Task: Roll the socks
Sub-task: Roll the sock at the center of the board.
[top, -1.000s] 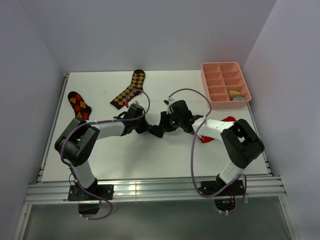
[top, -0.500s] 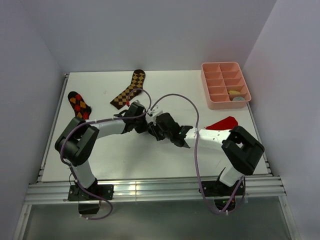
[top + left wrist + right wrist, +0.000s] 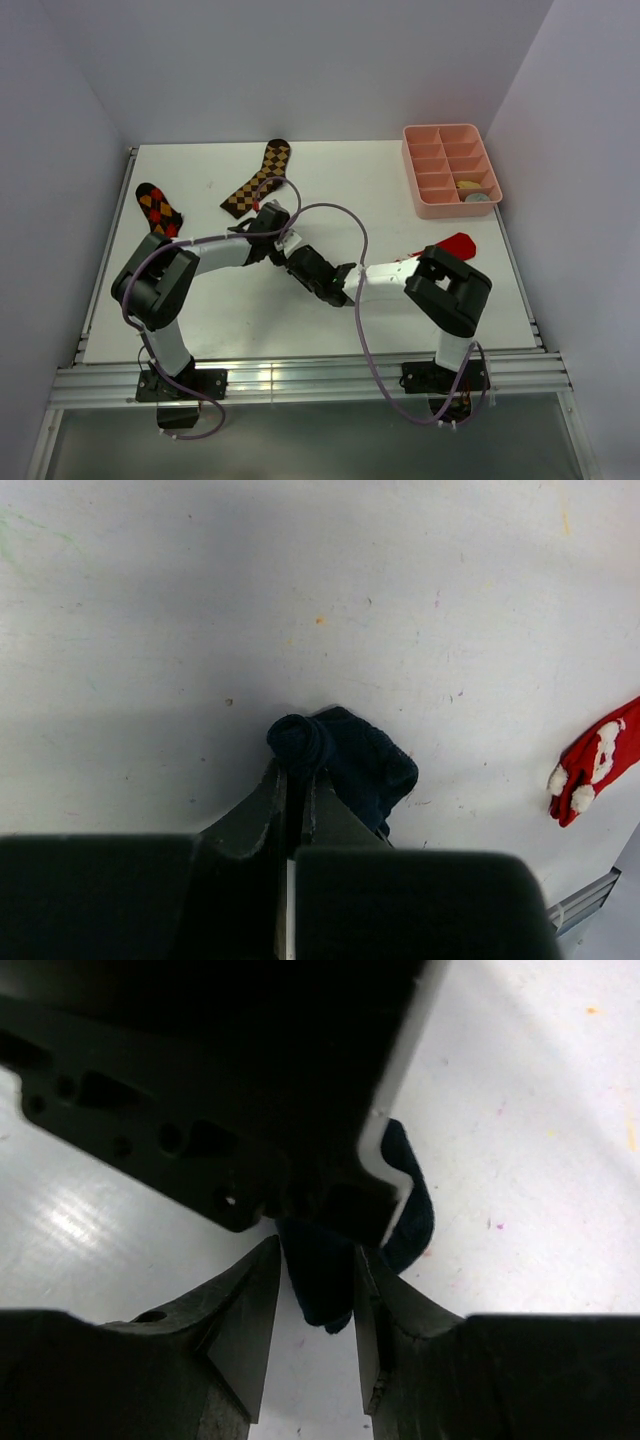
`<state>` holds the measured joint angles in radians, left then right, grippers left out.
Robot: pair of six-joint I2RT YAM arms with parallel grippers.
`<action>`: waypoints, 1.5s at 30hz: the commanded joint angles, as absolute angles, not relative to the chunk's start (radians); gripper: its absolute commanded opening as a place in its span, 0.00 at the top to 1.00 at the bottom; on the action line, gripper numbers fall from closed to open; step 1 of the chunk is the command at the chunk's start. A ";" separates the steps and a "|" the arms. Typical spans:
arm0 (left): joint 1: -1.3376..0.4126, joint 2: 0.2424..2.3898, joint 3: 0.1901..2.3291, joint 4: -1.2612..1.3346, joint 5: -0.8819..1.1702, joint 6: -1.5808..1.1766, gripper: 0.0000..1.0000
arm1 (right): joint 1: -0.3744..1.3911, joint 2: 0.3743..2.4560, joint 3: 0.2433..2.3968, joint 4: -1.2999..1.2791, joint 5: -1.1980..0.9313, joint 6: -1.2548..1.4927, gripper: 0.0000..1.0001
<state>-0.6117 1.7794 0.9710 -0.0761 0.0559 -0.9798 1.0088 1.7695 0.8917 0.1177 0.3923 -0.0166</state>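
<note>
Your left fingers (image 3: 255,815) pinch the navy sock (image 3: 350,760) mid-frame; close your spread right fingers (image 3: 250,1310) squarely on its loose tail, then roll.

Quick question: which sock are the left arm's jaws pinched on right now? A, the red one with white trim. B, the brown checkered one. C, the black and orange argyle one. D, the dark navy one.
D: in the left wrist view the left gripper has its jaws closed on the bunched dark navy sock, while the red sock lies well apart from it.
</note>
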 commanded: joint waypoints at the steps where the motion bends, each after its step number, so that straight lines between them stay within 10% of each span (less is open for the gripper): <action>1: -0.620 1.784 1.002 -0.083 0.095 -0.954 1.00 | 1.020 1.834 0.936 0.097 0.469 -0.023 0.59; 8: -0.620 1.779 1.005 -0.086 0.110 -0.931 1.00 | 0.993 1.832 0.948 0.037 0.372 0.047 1.00; 21: -0.620 1.674 0.933 -0.060 0.005 -0.968 0.40 | 0.674 1.816 1.008 -0.097 -0.383 0.262 1.00; 33: -0.617 1.571 0.842 0.054 -0.055 -1.005 0.40 | 0.450 2.023 0.996 0.081 -0.929 0.500 1.00; 45: -0.617 1.667 0.853 0.114 -0.009 -1.025 0.43 | 0.370 2.117 1.038 0.051 -0.943 0.537 1.00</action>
